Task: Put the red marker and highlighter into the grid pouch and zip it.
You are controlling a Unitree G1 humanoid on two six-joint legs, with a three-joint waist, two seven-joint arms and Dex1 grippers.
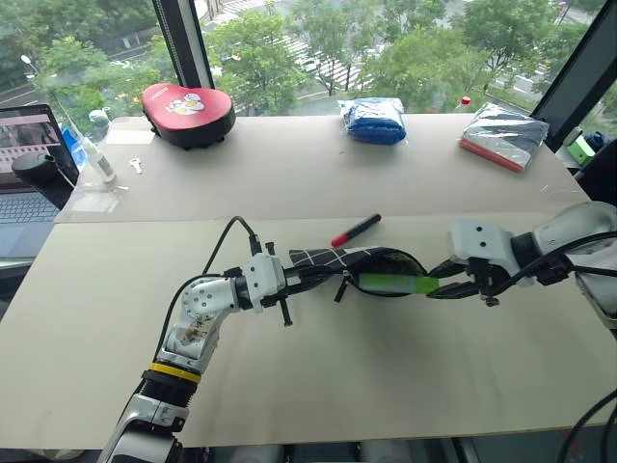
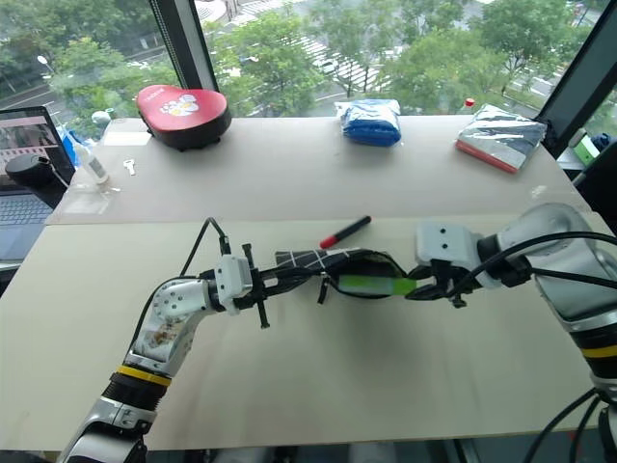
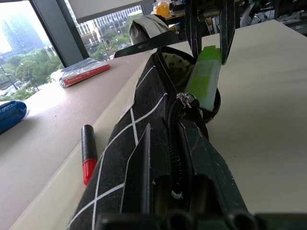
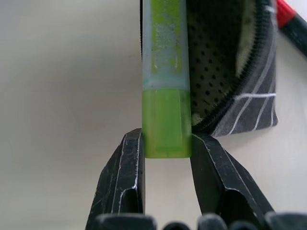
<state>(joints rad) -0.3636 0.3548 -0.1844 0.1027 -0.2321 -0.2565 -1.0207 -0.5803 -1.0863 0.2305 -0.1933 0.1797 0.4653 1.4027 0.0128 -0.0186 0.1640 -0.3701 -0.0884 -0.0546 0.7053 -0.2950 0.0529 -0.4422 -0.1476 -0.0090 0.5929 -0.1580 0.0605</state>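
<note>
- The right gripper (image 1: 436,286) pinches the highlighter (image 1: 397,284) by its end, its far end inside the open mouth of the grid pouch (image 1: 342,262).
- The left gripper (image 1: 294,281) is clamped on the pouch's opposite end — holding it just off the pale table (image 1: 318,386).
- The red marker (image 1: 356,231) lies just beyond the pouch.
- Beyond the table — windows and trees.
</note>
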